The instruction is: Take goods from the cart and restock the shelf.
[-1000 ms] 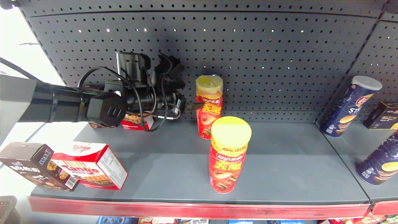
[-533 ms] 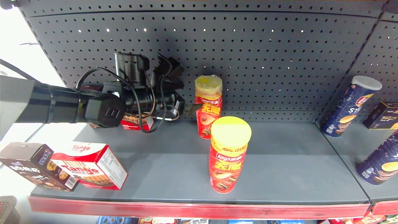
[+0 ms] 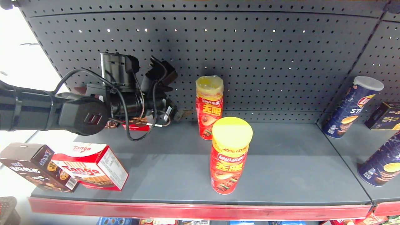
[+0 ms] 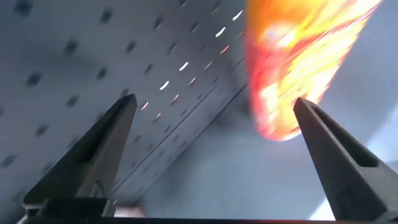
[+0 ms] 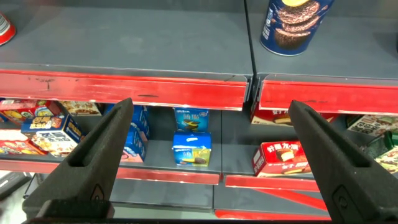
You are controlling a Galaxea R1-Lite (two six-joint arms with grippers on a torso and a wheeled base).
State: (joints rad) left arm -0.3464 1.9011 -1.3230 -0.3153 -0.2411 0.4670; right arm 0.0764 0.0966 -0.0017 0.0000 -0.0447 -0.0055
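Observation:
Two red chip cans with yellow lids stand upright on the grey shelf [image 3: 290, 165]: one at the back [image 3: 209, 107] near the pegboard, one nearer the front edge [image 3: 230, 156]. My left gripper [image 3: 187, 113] hangs just left of the back can, apart from it, open and holding nothing. In the left wrist view the open left gripper [image 4: 214, 102] points at the pegboard, with the back can [image 4: 298, 62] blurred between and beyond the fingertips. My right gripper [image 5: 209, 104] is open and empty, low in front of the shelf's red front edge [image 5: 124, 84].
A red-and-white wafer box [image 3: 90, 170] and a dark cookie box [image 3: 34, 165] lie at the shelf's front left. A red box [image 3: 136, 126] sits behind my left arm. Blue chip cans [image 3: 351, 107] [image 3: 379, 164] and a dark box [image 3: 382, 116] fill the right bay. Lower shelves hold small boxes [image 5: 193, 146].
My left gripper has drawn back to the left, away from the back can; its finger overlapped the can before and now stands apart. Both cans stay put.

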